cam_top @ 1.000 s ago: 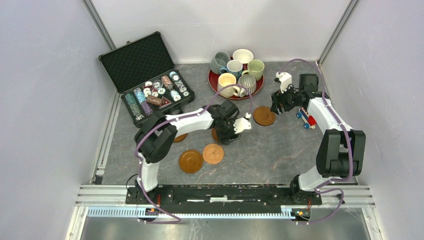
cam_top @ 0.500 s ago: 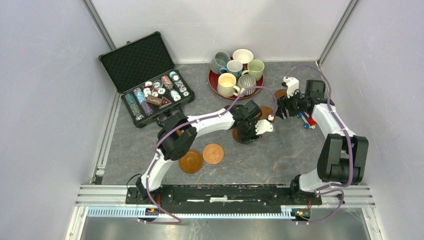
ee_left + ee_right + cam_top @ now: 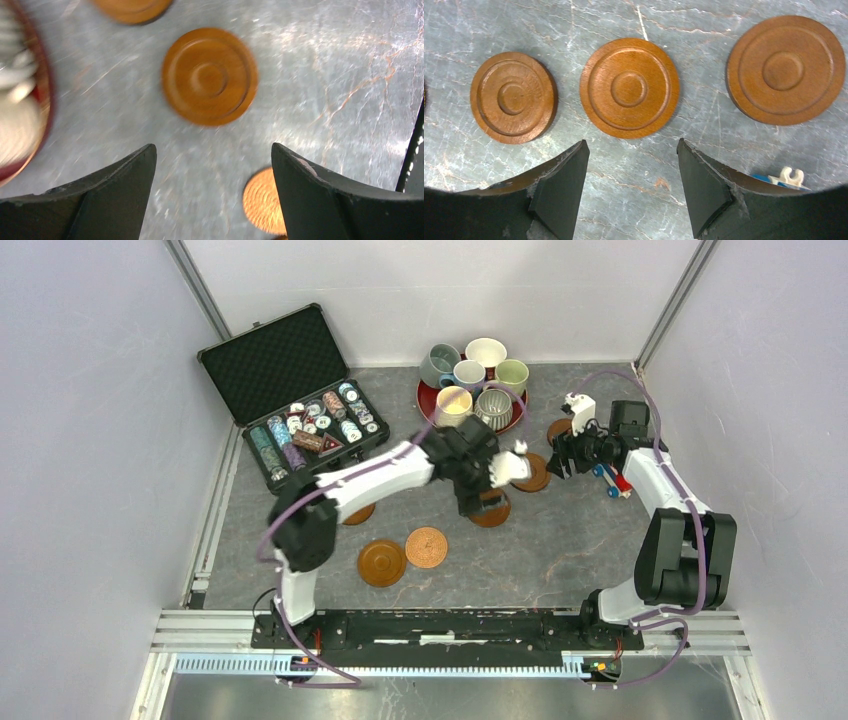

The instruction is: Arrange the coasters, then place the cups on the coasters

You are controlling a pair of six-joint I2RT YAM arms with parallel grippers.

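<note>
Several brown coasters lie on the grey table. One coaster (image 3: 494,513) (image 3: 210,76) lies just below my left gripper (image 3: 480,492) (image 3: 212,150), which hangs open above it with nothing between its fingers. Two more coasters (image 3: 535,472) (image 3: 560,428) lie beside my right gripper (image 3: 562,455) (image 3: 631,146), also open and empty; in its view three coasters form a row, the middle coaster (image 3: 629,87) just ahead of the fingertips. A dark coaster (image 3: 382,562) and a lighter copper coaster (image 3: 427,547) (image 3: 261,201) lie near the front. Several cups (image 3: 478,380) stand on the red tray (image 3: 427,405).
An open black case of poker chips (image 3: 300,420) sits at the back left. A small red and blue toy (image 3: 612,480) (image 3: 774,177) lies by the right arm. Another coaster (image 3: 358,515) is partly hidden under the left arm. Walls enclose the table on three sides.
My left gripper carried a coaster to the right, set it down near the other two, and opened above it. The right gripper shifted slightly right and stayed open.
</note>
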